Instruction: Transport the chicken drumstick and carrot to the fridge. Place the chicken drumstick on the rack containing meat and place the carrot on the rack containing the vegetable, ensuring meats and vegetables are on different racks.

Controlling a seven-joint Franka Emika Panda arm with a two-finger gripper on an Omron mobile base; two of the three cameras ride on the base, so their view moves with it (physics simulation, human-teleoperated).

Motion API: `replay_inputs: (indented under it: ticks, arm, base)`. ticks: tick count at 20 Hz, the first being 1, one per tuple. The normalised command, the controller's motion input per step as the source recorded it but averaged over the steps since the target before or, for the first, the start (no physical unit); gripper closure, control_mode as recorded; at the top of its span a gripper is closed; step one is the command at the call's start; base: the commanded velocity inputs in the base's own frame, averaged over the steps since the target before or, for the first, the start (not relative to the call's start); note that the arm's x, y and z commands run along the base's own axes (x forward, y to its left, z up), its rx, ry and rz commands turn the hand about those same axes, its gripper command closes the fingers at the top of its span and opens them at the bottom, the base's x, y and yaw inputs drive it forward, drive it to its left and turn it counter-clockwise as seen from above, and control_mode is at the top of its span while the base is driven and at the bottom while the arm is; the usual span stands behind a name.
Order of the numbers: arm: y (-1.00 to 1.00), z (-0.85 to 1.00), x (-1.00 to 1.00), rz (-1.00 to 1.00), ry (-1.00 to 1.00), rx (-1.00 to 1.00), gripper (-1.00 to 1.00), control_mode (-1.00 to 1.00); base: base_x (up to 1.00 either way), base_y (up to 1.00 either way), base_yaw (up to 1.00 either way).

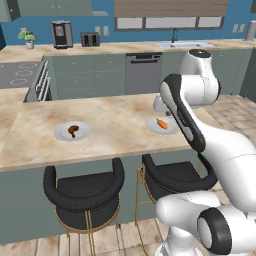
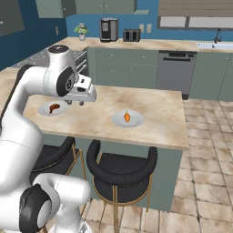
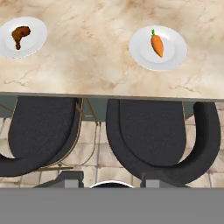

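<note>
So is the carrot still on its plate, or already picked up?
On its plate. The carrot lies flat at the middle of a white plate on the counter, with nothing touching it.

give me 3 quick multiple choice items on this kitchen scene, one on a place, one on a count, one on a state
1. Where does the carrot lie?
A. on a white plate
B. on a stool
C. in the sink

2. How many dark stools stand at the counter?
A. one
B. two
C. four

3. The chicken drumstick is:
A. held in the gripper
B. on the floor
C. resting on its plate

Answers:
1 A, the orange carrot sits on the plate.
2 B, two stools show below the edge.
3 C, it rests untouched on its plate.
</note>
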Motion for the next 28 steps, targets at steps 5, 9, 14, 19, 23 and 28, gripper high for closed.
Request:
replay_inputs:
  ticks: [5,9,14,19,23,28]
  arm:
    - [0.03,0.00,-0.51,0.02,-0.03,0.00,-1.00,-1.00]
    - [0.00,-0.04,-0.88,0.02,-0.01,0.00,-1.00,-1.00]
    - [-0.44,-0.53,0.30,0.00,0.00,-0.02,-1.00,-1.00]
    - [-0.66,-0.38,0.87,0.00,0.14,0.00,-1.00,-1.00]
    - [-0.31,-0.23,1.00,0.01,0.04,0.00,-1.00,-1.00]
    - [-0.13,-0.38,0.91,0.03,0.11,0.00,-1.00,-1.00]
  base:
    - [0.00,0.00,0.00]
    - [0.00,0.00,0.00]
    - [0.00,0.00,0.00]
    - [0.00,0.00,0.00]
    - [0.00,0.00,0.00]
    - [0.00,0.00,0.00]
